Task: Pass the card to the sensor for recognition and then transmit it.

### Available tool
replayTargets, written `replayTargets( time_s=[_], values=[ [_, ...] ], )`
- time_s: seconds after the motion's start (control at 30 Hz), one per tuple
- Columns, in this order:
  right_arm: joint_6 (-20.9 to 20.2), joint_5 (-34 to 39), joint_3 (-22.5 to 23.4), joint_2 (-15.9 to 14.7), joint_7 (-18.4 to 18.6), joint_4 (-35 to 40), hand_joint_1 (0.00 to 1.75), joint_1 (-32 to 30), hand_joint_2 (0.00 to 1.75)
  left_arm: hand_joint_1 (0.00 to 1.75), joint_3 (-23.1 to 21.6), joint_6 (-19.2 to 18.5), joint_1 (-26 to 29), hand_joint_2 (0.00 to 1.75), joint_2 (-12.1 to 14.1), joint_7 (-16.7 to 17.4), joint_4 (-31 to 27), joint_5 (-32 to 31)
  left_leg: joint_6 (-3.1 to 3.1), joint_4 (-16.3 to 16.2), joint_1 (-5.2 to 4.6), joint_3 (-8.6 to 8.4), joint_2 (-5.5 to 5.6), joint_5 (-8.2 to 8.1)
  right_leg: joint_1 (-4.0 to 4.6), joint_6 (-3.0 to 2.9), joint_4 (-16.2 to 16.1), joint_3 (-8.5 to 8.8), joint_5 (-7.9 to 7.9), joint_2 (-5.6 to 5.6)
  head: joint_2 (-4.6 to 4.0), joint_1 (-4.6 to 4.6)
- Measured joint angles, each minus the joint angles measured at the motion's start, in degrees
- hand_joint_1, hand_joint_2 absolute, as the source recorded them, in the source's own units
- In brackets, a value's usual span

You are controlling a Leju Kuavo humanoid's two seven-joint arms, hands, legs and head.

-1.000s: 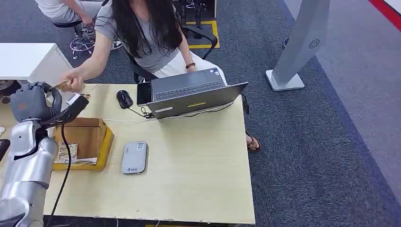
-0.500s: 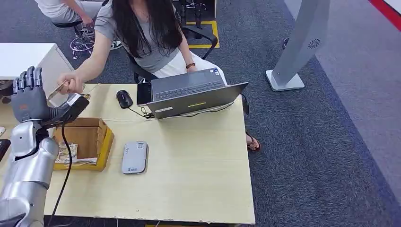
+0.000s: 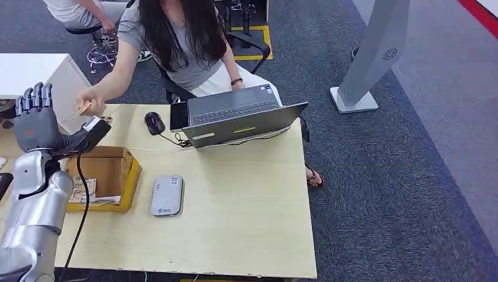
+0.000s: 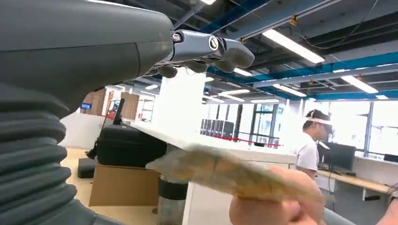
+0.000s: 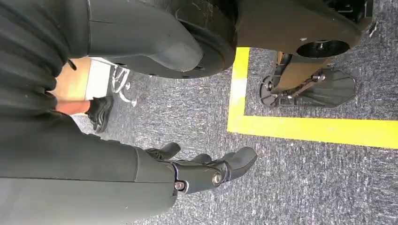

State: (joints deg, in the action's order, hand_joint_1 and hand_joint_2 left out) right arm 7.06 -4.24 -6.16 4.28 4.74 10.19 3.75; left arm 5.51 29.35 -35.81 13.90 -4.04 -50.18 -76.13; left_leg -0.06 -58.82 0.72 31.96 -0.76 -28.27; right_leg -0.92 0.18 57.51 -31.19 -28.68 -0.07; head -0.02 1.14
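Note:
A person seated across the table pinches the tan card (image 3: 85, 107) in a hand (image 3: 93, 101), just beyond my left hand (image 3: 36, 117). That hand is raised at the table's far left corner with its fingers straight and spread, holding nothing. In the left wrist view the blurred card (image 4: 225, 171) lies past my extended fingers (image 4: 206, 47), gripped by the person's fingers (image 4: 272, 208). The grey card sensor (image 3: 167, 195) lies flat on the table (image 3: 246, 217), beside the box. My right hand (image 5: 206, 171) hangs over the carpet, loosely spread and empty.
An open cardboard box (image 3: 106, 173) on a yellow tray sits below my left hand, with a black cable running over it. A laptop (image 3: 241, 120), a mouse (image 3: 154, 122) and a second person at the back left are nearby. A grey stand (image 3: 370, 59) rises at the right.
My left hand, curled around the card a second ago, has spread its fingers and let go. The person now holds the card alone and has drawn it slightly away.

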Motion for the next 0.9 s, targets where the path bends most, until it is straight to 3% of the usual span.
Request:
replayTargets(
  time_s=[0.7, 0.73, 0.9],
  values=[
    [0.00, -0.15, 0.00, 0.00, 0.00, 0.00, 0.00, 0.02, 1.75, 0.00, -0.79, 0.26, 0.00, 1.75, 0.00, 0.92, 0.81, -1.22, -0.01, 0.00, 0.01, 0.00, 0.00, 0.00, 0.00, 0.00, 0.00, 0.00, 0.00, 0.00, 0.00, 0.00],
    [0.00, -0.15, 0.00, 0.00, 0.00, 0.00, 0.00, 0.02, 1.75, 1.75, -0.81, 0.26, -0.01, 1.75, 0.00, 0.94, 0.81, -1.27, -0.01, 0.00, 0.01, 0.00, 0.00, 0.00, 0.00, 0.00, 0.00, 0.00, 0.00, 0.00, 0.00, 0.00],
    [0.00, -0.15, 0.02, 0.00, 0.00, 0.00, 0.00, 0.02, 1.75, 1.75, -1.09, 0.28, 0.01, 1.75, -0.02, 0.92, 1.14, -1.46, -0.01, 0.00, 0.01, 0.00, 0.00, 0.01, 0.01, 0.00, 0.00, 0.00, 0.00, 0.00, 0.00, 0.00]
  ],
)
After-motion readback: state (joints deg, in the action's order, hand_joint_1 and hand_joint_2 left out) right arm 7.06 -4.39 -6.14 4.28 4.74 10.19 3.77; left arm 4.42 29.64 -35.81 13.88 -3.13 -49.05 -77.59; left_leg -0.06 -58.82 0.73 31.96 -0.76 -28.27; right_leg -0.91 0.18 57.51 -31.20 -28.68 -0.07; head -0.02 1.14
